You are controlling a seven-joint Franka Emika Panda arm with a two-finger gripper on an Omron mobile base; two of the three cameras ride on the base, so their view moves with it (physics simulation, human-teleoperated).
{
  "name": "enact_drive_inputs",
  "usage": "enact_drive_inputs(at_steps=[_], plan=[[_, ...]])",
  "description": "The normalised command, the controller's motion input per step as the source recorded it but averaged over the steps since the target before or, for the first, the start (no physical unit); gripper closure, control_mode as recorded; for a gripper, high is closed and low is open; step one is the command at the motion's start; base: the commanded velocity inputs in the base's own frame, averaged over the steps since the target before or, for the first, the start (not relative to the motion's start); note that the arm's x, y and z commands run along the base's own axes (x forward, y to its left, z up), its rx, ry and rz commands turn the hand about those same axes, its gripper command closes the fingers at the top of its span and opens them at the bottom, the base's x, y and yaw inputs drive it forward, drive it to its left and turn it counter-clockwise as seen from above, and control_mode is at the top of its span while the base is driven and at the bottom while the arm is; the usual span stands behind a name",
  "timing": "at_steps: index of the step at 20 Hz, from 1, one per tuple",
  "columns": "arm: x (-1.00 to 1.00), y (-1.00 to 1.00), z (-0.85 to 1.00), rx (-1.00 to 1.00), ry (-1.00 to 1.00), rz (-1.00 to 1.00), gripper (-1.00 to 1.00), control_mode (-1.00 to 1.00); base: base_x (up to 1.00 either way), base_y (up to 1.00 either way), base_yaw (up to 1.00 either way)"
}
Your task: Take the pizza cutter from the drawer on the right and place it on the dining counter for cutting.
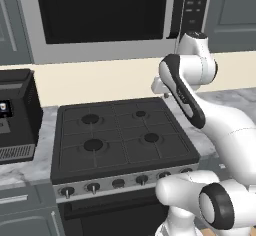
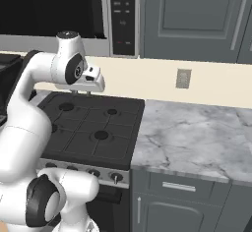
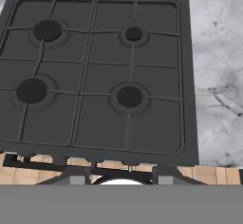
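- Microwave (image 1: 105, 15) sits overhead, above the stove; grey cabinets (image 2: 197, 19) stand to its right.
- Black stove (image 1: 122, 135) has four burners and a row of knobs (image 1: 92, 186) along its front edge; marble worktop (image 2: 197, 137) flanks it on the right.
- Arm (image 1: 200, 105) is raised above the stove's right side; gripper (image 2: 91, 84) hangs high at the stove's front edge, short of the burners, apart from the cooktop.
- Whether the fingers are spread or closed cannot be told; nothing is seen between the fingertips (image 3: 163, 173) in the hand view.
- The drawer (image 2: 179, 187) lies below the right worktop, front flush, silver handle (image 2: 178, 186) horizontal; pizza cutter unseen.
- Wall outlet (image 2: 183, 78) above the worktop.
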Motion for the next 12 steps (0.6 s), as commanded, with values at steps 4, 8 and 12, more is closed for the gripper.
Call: enact_drive_inputs(at_steps=[4, 8, 12], plan=[[-0.02, -0.11, -0.03, 0.01, 0.00, 0.00, -1.00, -1.00, 0.00, 0.00, 0.00], [-0.15, -0.50, -0.12, 0.10, 0.00, 0.00, -1.00, -1.00, 0.00, 0.00, 0.00], [-0.17, -0.61, -0.11, 0.15, 0.00, -0.03, -1.00, -1.00, 0.00, 0.00, 0.00]])
